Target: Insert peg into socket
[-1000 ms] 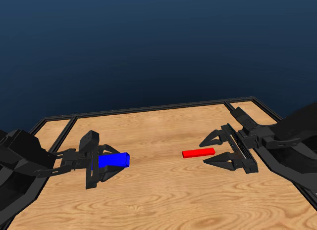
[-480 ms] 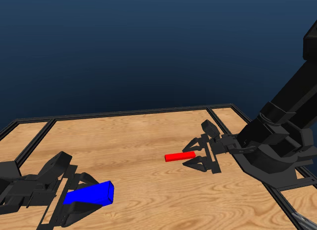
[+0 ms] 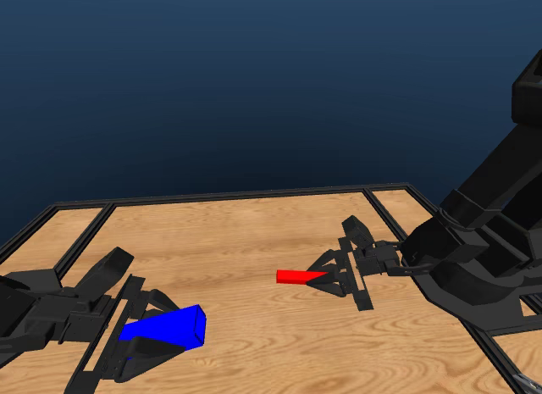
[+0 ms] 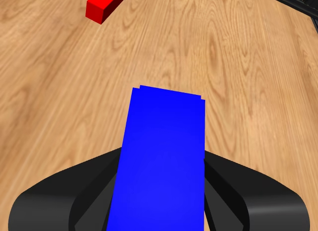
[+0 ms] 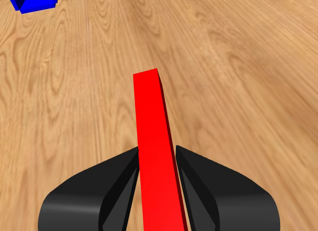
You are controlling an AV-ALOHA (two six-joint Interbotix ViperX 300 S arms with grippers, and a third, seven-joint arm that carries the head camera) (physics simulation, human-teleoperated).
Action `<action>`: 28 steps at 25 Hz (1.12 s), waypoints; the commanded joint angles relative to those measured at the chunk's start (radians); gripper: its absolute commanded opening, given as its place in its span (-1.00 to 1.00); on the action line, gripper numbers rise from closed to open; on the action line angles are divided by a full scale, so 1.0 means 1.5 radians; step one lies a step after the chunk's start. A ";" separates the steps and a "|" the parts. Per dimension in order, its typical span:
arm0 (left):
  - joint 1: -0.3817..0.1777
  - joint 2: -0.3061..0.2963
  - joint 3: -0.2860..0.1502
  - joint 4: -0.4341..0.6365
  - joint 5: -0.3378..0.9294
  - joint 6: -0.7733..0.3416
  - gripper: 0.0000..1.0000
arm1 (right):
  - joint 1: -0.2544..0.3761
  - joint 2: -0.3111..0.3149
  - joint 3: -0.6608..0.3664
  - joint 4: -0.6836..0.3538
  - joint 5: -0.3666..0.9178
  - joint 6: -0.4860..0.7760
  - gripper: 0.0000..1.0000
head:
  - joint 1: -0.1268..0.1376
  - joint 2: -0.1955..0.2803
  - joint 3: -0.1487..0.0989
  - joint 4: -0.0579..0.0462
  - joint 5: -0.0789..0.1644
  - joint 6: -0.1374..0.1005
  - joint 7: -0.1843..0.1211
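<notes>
One peg (image 3: 293,276), one socket (image 3: 166,328), two claws. Left claw (image 3: 157,330) clamps the socket; right claw (image 3: 326,276) clamps the peg, well apart over the surface (image 3: 254,241).

Wooden worktop (image 3: 254,241), light grain running across, black rail frame (image 3: 254,195) along far edge and both sides, dividers near each end. Peg (image 3: 294,276) and socket (image 3: 165,328) are both in jaws; whether either touches the wood can't be told.

My wooden worktop (image 3: 254,241), light grain, has a black rim (image 3: 237,196); behind it, a plain dark blue backdrop (image 3: 254,72).
</notes>
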State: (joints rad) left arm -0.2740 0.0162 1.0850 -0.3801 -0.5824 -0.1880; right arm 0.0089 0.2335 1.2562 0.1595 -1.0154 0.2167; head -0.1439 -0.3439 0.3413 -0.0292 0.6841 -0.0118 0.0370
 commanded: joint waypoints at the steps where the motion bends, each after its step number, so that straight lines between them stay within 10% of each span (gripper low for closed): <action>1: -0.011 -0.059 -0.039 -0.007 0.023 0.045 -1.00 | 0.032 -0.116 -0.045 0.030 0.129 -0.053 -1.00 | 0.024 -0.020 -0.002 0.005 0.001 0.003 -0.001; 8: -0.007 -0.108 -0.059 -0.017 0.081 0.078 -1.00 | 0.055 -0.219 -0.145 0.032 0.329 -0.104 -1.00 | 0.052 -0.033 0.008 0.011 0.020 0.006 0.003; 28: -0.015 -0.086 -0.087 -0.010 0.116 0.095 -1.00 | 0.113 -0.153 -0.368 -0.025 0.525 -0.128 -1.00 | 0.080 -0.049 0.022 0.016 0.035 0.001 0.013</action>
State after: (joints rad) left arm -0.2922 -0.1197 0.9949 -0.4101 -0.4021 -0.0597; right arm 0.1745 -0.0058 0.7580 0.1345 -0.2266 0.0214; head -0.0272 -0.4006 0.3811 -0.0061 0.7426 -0.0113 0.0571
